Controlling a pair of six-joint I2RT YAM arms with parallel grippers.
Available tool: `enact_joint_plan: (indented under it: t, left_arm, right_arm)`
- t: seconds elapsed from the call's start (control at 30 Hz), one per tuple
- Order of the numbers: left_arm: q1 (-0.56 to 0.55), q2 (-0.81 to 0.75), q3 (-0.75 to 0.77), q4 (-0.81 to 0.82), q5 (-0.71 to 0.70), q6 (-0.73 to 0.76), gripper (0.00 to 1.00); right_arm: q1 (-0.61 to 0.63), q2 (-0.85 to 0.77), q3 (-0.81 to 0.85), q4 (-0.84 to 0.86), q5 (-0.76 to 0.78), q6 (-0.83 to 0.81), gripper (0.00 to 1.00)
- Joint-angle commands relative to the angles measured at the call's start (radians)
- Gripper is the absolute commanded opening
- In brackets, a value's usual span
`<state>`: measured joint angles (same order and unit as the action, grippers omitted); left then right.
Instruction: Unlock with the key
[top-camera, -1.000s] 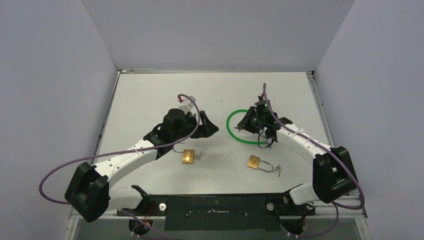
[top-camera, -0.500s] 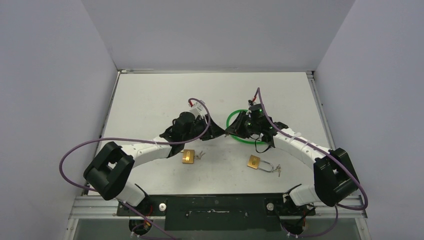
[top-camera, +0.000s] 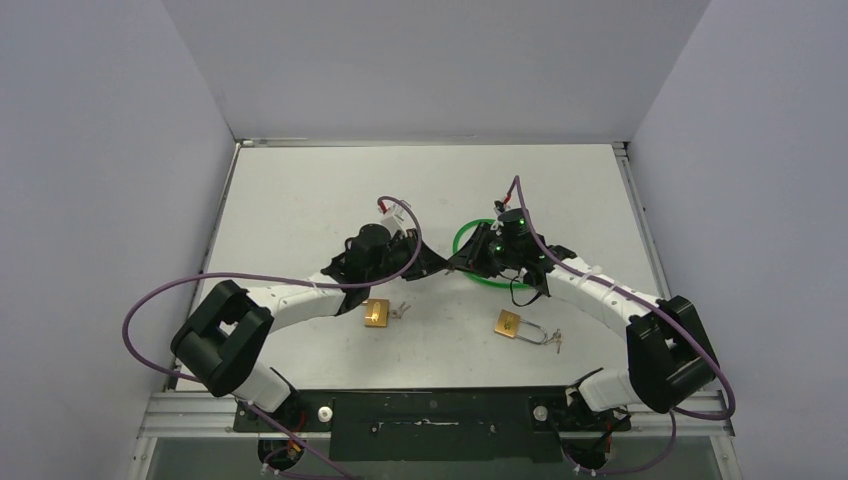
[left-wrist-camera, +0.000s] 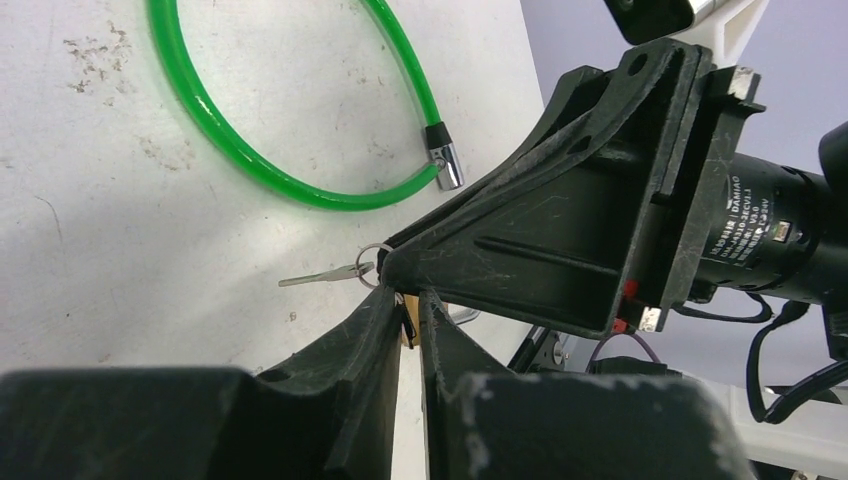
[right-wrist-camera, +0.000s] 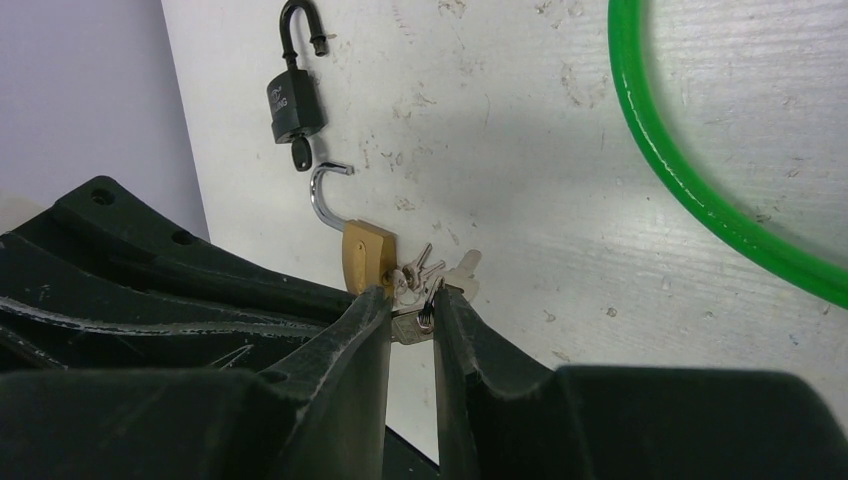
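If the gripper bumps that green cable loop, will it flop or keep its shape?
The green cable lies in a smooth, even curve, so it probably is springy and slides whole rather than crumpling. Its metal end looks plugged together, so the loop should stay closed.

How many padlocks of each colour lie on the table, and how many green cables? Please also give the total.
Brass padlocks: 2
Black padlock: 1
Green cable: 1
Total: 4
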<state>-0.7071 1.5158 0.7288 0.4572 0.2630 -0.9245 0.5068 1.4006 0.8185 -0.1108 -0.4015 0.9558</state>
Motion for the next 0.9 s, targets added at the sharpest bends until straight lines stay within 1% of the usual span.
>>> enact_joint_plan:
  t: [0.0,0.13,0.23,0.3,0.33,0.37,0.43,0.47,0.53,0.57,0.6,0.67,0.8,0.87]
  left_arm:
    - [-0.004,0.008,0.024,0.05,0.017,0.02,0.1]
    - [-0.003,0.001,0.014,0.042,0.021,0.03,0.12]
    - [-0.004,0.0,0.007,0.041,0.023,0.038,0.11]
    - [-0.004,-0.001,0.008,0.045,0.037,0.037,0.0]
    - [0.002,-0.004,0.01,0.049,0.059,0.033,0.0]
    - [0.012,-0.015,0.014,0.053,0.086,0.034,0.0]
    - [0.036,-0.061,0.017,0.036,0.114,0.058,0.0]
    - [0.047,-0.087,0.02,0.02,0.126,0.08,0.0]
    - [0.068,-0.13,0.043,-0.032,0.169,0.132,0.0]
    - [0.074,-0.15,0.058,-0.067,0.186,0.164,0.0]
    - [0.076,-0.168,0.072,-0.108,0.201,0.197,0.0]
    - [0.079,-0.207,0.099,-0.193,0.221,0.278,0.0]
    - [0.088,-0.26,0.164,-0.381,0.259,0.432,0.0]
    - [0.089,-0.273,0.203,-0.481,0.28,0.499,0.0]
  right_arm:
    - [0.006,-0.018,0.001,0.059,-0.028,0.018,0.0]
    - [-0.003,-0.024,-0.005,0.068,-0.037,0.03,0.0]
    - [-0.008,-0.028,-0.008,0.076,-0.055,0.039,0.0]
    - [-0.008,-0.028,-0.007,0.078,-0.062,0.038,0.0]
    - [-0.009,-0.026,-0.004,0.072,-0.065,0.032,0.03]
    - [-0.012,-0.025,-0.003,0.062,-0.07,0.022,0.11]
    - [-0.016,-0.042,-0.009,0.05,-0.061,-0.005,0.32]
    - [-0.017,-0.063,-0.016,0.048,-0.046,-0.02,0.47]
    - [-0.021,-0.116,-0.033,0.06,-0.01,-0.054,0.64]
    - [-0.026,-0.144,-0.043,0.069,0.003,-0.073,0.7]
    - [-0.038,-0.17,-0.051,0.093,0.006,-0.09,0.75]
    - [-0.055,-0.212,-0.064,0.147,-0.015,-0.131,0.77]
    - [-0.073,-0.283,-0.083,0.272,-0.131,-0.231,0.77]
    - [-0.073,-0.309,-0.091,0.333,-0.221,-0.3,0.77]
